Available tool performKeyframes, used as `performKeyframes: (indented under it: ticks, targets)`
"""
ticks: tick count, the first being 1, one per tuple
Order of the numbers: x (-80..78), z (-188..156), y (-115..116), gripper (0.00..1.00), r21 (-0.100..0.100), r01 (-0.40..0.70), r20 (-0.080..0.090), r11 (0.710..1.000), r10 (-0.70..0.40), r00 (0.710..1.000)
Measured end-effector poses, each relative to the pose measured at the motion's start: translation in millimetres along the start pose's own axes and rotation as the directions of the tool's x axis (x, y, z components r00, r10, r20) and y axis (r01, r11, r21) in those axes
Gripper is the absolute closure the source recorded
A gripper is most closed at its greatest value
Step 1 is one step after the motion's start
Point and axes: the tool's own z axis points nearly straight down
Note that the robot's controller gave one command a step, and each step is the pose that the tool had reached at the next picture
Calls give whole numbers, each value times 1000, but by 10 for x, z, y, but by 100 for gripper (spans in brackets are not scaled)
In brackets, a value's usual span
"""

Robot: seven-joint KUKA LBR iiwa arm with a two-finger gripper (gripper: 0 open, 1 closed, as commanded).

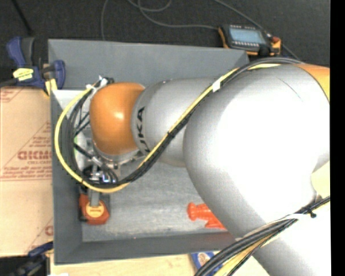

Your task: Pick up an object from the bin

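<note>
Arm (241, 148): reaches in from view right; lies over much of the bin (161, 55)
Wrist: orange cover (112, 119) sits directly above the gripper in the view; yellow and black cables (66, 154) loop round it
Gripper (96, 180): low in the bin beside the left wall; mostly hidden beneath cover and cables
Gripper state: cannot tell how far open it is; cannot tell whether it has hold of anything
Nearest thing: small orange thing (95, 211) with a yellowish round face; lies on the floor just below the gripper in the view, in the near-left corner
Stem: a grey upright piece stands between that thing and the gripper; cannot tell to which of the two it belongs
Contact: touching or just apart, cannot tell
Other thing: orange-red ribbed thing (200, 213); well apart from the gripper, to view right of it, by the near wall; its right end hidden under the arm
</note>
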Motion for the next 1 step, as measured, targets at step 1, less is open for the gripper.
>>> performKeyframes:
  ticks: [1]
  targets:
    - [37,-26,-18,100,-5,-155,5,988,155,988]
